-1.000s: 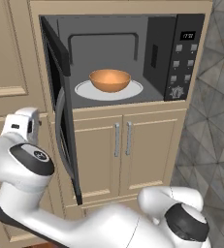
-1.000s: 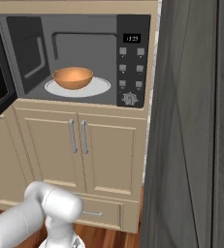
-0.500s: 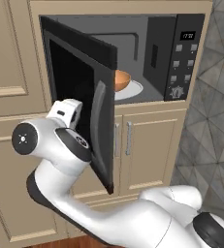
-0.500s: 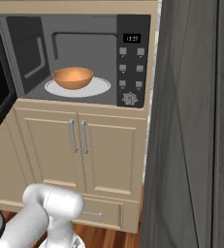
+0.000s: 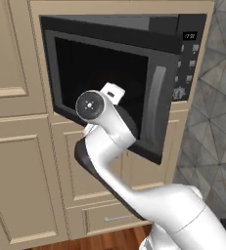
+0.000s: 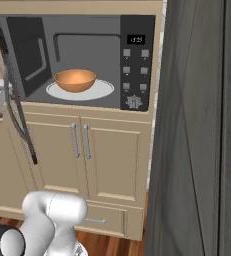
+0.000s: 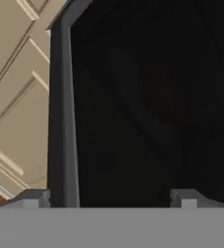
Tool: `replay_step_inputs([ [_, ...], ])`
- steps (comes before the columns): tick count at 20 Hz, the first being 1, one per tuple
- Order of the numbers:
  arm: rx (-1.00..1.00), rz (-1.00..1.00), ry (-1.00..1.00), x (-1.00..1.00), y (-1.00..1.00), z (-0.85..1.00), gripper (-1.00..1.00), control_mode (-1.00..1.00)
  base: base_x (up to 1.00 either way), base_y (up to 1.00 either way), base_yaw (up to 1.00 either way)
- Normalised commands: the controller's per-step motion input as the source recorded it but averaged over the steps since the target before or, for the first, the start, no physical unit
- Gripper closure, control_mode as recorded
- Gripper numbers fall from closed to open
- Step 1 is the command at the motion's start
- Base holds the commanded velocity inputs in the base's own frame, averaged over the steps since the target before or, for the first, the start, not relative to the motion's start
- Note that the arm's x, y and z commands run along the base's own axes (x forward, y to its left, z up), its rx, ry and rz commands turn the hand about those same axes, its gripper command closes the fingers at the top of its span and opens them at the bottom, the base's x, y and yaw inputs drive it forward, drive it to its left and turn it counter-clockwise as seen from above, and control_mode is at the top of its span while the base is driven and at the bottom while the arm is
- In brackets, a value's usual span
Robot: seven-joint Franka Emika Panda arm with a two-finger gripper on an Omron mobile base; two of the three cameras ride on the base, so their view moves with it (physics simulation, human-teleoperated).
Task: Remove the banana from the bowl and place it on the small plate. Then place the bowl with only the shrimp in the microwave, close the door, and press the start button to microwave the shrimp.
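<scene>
Right base view shows the bowl [image 6: 75, 80] sitting on the white tray [image 6: 80, 90] inside the microwave [image 6: 82, 59], with the door [image 6: 18, 102] partly swung. In the hand view the gripper [image 7: 110, 196] faces the door's dark glass [image 7: 152, 106], fingertips set wide apart and holding nothing. If the push slides off the smooth glass, the door may stop short of latching; beige cabinets [image 5: 16, 161] surround it.

Orange-tan bowl [image 6: 75, 80] inside black microwave [image 6: 134, 62], door [image 5: 102, 83] partly open
</scene>
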Motion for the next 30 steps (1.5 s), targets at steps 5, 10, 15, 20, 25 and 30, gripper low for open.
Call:
replay_step_inputs([
  [5, 0.20, -0.03, 0.00, 0.86, -0.65, 0.01, -1.00, -1.00, 0.00, 0.00, 0.00],
  [10, 0.18, -0.01, 0.00, 0.92, -0.38, 0.00, -1.00, -1.00, 0.00, 0.00, 0.00],
  [15, 0.16, 0.00, -0.04, 0.75, -0.20, 0.11, -1.00, -1.00, 0.00, 0.00, 0.00],
  [20, 0.14, 0.00, -0.17, 0.41, -0.29, 0.16, -1.00, -1.00, 0.00, 0.00, 0.00],
  [25, 0.12, 0.00, -0.12, 0.55, -0.19, 0.13, -1.00, -1.00, 0.00, 0.00, 0.00],
  [30, 0.10, 0.00, -0.09, 0.53, -0.16, 0.10, -1.00, -1.00, 0.00, 0.00, 0.00],
])
